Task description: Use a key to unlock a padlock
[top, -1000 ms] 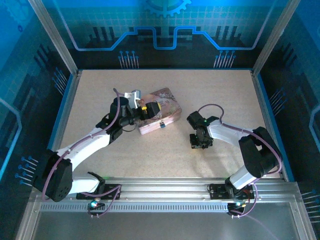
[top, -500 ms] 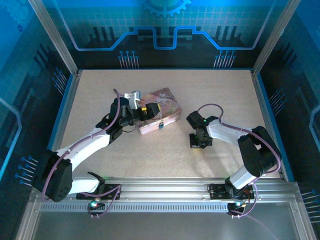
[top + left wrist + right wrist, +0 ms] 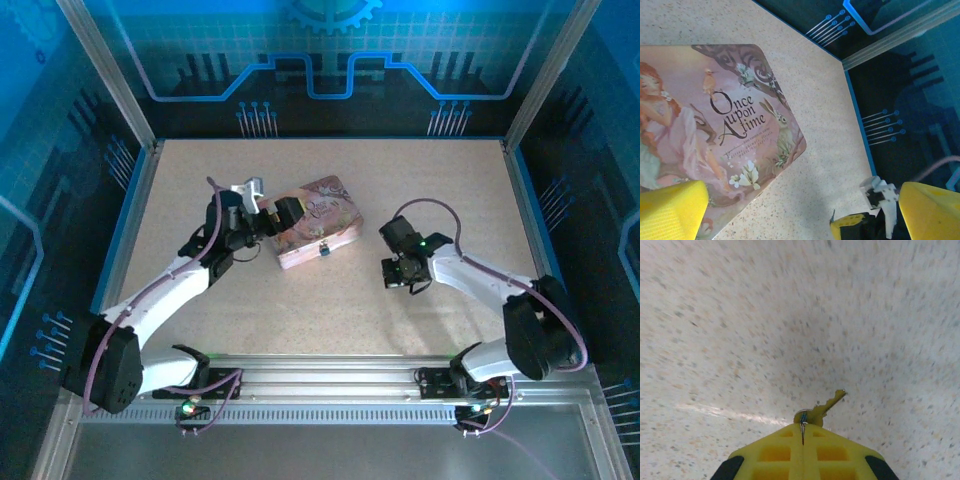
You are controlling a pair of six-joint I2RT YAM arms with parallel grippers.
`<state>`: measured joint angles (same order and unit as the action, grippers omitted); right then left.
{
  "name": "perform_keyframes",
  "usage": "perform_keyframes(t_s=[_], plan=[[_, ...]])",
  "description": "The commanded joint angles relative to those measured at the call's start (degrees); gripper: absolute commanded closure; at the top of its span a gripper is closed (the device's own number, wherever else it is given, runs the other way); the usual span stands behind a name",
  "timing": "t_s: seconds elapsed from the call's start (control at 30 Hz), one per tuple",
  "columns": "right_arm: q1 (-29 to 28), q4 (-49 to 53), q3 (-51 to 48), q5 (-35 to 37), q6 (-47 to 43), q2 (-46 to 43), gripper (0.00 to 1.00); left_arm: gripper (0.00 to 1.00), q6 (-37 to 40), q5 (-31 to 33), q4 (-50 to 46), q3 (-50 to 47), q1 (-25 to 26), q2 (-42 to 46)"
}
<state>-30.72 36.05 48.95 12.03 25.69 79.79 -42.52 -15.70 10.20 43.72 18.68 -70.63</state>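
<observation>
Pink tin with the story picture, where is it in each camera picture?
Top external: the pink tin lies mid-table, a little left of centre, with the left gripper at its left end.
Left wrist: the tin is on the left side, its "Once upon a time" lid facing the camera.
Right wrist: here the right gripper pinches the key over the table.
Shared landmark: the speckled table.

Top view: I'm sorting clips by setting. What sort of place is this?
Likely a robot test booth: a speckled table fenced by metal posts, blue circuit-pattern walls, and a mounting rail along the near edge.
</observation>
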Motion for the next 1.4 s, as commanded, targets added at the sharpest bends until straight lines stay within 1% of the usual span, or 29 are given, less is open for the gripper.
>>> perform_keyframes(t_s=[0.0,0.1,0.27,0.37,0.5,0.67,0.77,0.87,0.97,1.07,1.17,1.37], plan=[[-1.32,-4.61,-0.27,1.22,-6.02,-4.0,1.0,0.02,-3.62,-3.83,-1.39,-1.01,-2.02,1.68],[-2.93,-10.62,-1.62,1.15,-12.58,-8.14,1.0,0.03,-3.15,-4.95,-2.09,-0.51,-2.24,2.29],[-5.54,-22.25,-4.86,0.67,-25.04,-15.4,1.0,0.09,-1.87,-8.26,-3.01,1.37,-2.1,2.27],[-5.75,-27.78,-6.4,-1.45,-30.58,-18.82,1.0,0.13,-1.57,-10.61,-2.9,2.78,-1.85,1.49],[-6.24,-32.29,-7.62,-4.46,-38.07,-21.87,1.0,0.16,-0.73,-12.69,-2.25,4.56,-0.35,0.42],[-6.98,-35.97,-9.14,-9.79,-50.16,-24.56,1.0,0.19,-0.11,-14.23,-0.22,7.28,2.88,-1.19],[-7.2,-37.52,-9.54,-11.45,-55.91,-25.11,1.0,0.21,0.07,-15.38,1.08,9.25,4.93,-2.42],[-7.14,-37.17,-8.82,-12.16,-58.49,-24.57,1.0,0.22,0.36,-15.91,1.66,11.2,6.99,-3.82],[-7.24,-36.42,-7.58,-13.41,-59.0,-23.76,1.0,0.25,0.47,-15.89,1.97,12.81,9.09,-5.46],[-7.38,-36.57,-6.95,-14.31,-59.11,-23.17,1.0,0.33,0.69,-15.11,2.23,14.18,10.91,-7.42],[-7.57,-36.62,-6.35,-14.64,-59.16,-22.76,1.0,0.35,1.13,-13.67,2.63,15.0,12.2,-8.99],[-7.92,-36.5,-5.4,-15.46,-59.12,-22.4,1.0,0.41,1.6,-14.57,1.78,17.59,13.98,-12.44]])
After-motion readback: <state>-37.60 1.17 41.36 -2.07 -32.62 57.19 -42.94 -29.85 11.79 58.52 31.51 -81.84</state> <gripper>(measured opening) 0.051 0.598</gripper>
